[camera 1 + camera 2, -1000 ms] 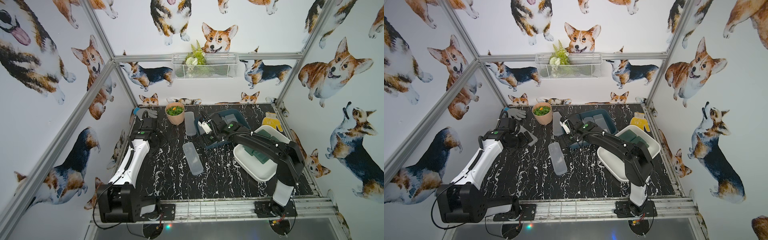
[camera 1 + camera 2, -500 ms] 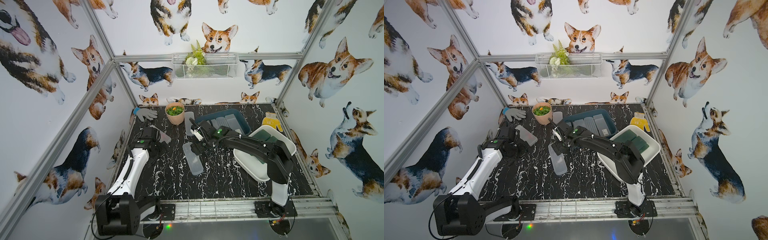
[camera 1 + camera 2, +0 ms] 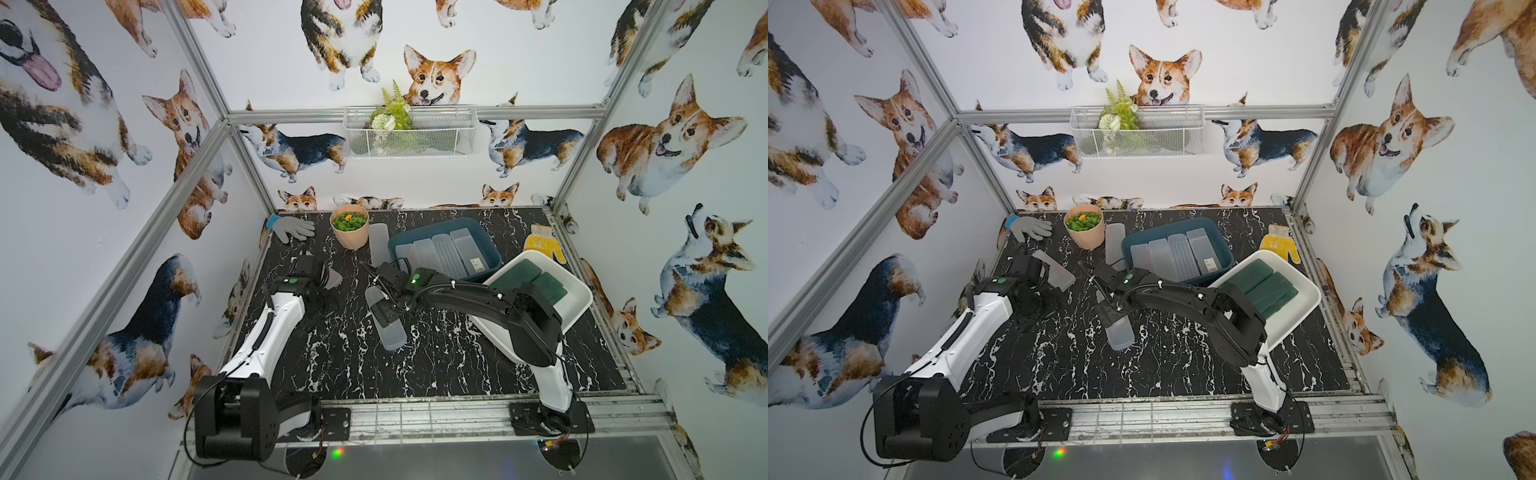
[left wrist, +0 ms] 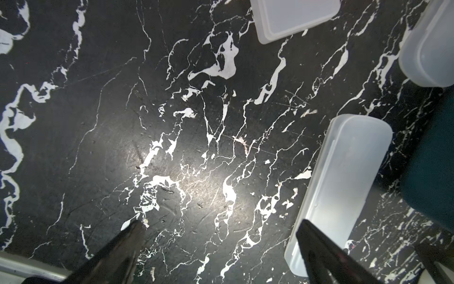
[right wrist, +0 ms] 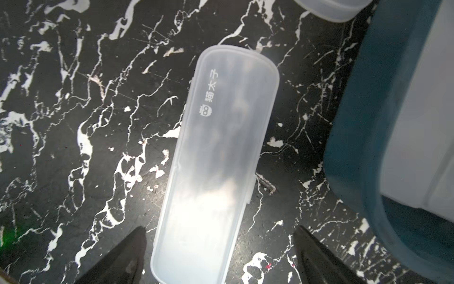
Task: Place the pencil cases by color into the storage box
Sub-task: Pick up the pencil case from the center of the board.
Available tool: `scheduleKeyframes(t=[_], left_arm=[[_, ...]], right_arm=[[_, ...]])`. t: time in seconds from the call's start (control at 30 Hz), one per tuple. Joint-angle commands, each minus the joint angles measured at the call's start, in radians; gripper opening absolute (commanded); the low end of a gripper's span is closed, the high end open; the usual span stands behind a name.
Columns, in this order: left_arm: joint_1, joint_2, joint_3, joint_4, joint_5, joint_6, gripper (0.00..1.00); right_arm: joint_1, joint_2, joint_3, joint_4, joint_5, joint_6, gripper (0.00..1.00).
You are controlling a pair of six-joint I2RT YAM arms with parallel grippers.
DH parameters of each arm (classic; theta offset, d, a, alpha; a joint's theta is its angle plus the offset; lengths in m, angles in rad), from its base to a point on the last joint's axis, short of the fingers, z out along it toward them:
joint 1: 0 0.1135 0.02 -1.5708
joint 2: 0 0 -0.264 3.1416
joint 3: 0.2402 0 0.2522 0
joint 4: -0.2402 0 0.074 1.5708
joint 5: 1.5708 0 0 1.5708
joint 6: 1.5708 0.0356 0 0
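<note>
- Straddles a frosted pencil case (image 3: 393,336) with the right gripper (image 5: 218,231): jaws spread wide, one finger along each long side, marble showing between the fingertips (image 5: 132,248) and the plastic, so nothing gripped.
- Holds nothing in the left gripper (image 4: 221,225): jaws fully apart above bare marble over the left part of the table (image 3: 436,365).
- That case: flat at mid-table, well apart from every table edge, near end sticking out from under the gripper in both top views.
- Just beside its far end: the blue storage box (image 3: 490,243), with a dark strip of marble between the two in the right wrist view.
- Inside that box: a row of frosted cases (image 3: 446,253) side by side, covering most of the floor.
- Between the peach pot (image 3: 350,232) and the box's left wall: a second frosted case (image 3: 379,243), just beside both.
- Near the left table edge, close to the left wrist: a third frosted case (image 3: 1057,272).
- Against the right edge: the white tub (image 3: 575,299) with dark green cases (image 3: 536,282) stacked inside, near corner hidden under the right arm (image 3: 478,297).
- Widest free ground: the near half of the table, between the two arm bases.
</note>
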Motion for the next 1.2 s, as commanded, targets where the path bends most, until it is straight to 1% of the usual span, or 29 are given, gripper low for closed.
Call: scheduleKeyframes(t=[0.0, 0.2, 0.37, 0.43, 0.57, 0.67, 0.77, 0.83, 0.93, 1.17], left_arm=[[-0.002, 0.016, 0.013, -0.015, -0.030, 0.008, 1.00], [-0.013, 0.045, 0.037, 0.016, -0.019, 0.030, 1.00], [-0.021, 0.036, 0.042, 0.069, 0.010, 0.109, 1.00], [-0.021, 0.028, 0.028, 0.106, 0.058, 0.148, 1.00], [-0.022, 0.024, -0.018, 0.208, 0.212, 0.178, 1.00], [-0.022, 0.013, -0.050, 0.260, 0.276, 0.188, 1.00], [-0.024, 0.007, -0.066, 0.277, 0.309, 0.206, 0.99], [-0.025, 0.000, -0.067, 0.287, 0.322, 0.213, 1.00], [-0.032, -0.001, -0.112, 0.306, 0.350, 0.224, 0.99], [-0.040, -0.002, -0.114, 0.297, 0.338, 0.232, 0.99]], right_arm=[[0.005, 0.026, 0.017, -0.013, 0.066, 0.136, 0.94], [0.009, 0.055, 0.011, 0.016, 0.051, 0.235, 0.94], [0.009, 0.062, -0.004, 0.039, 0.038, 0.276, 0.94], [0.009, 0.063, -0.005, 0.042, 0.031, 0.281, 0.95], [0.009, 0.063, -0.011, 0.052, 0.019, 0.287, 0.95], [0.009, 0.067, -0.012, 0.052, 0.011, 0.293, 0.95], [0.010, 0.069, -0.016, 0.058, 0.003, 0.295, 0.95], [0.011, 0.070, -0.019, 0.064, 0.000, 0.298, 0.95], [0.010, 0.078, -0.017, 0.065, -0.005, 0.303, 0.95], [0.012, 0.111, -0.001, 0.055, -0.001, 0.310, 0.95]])
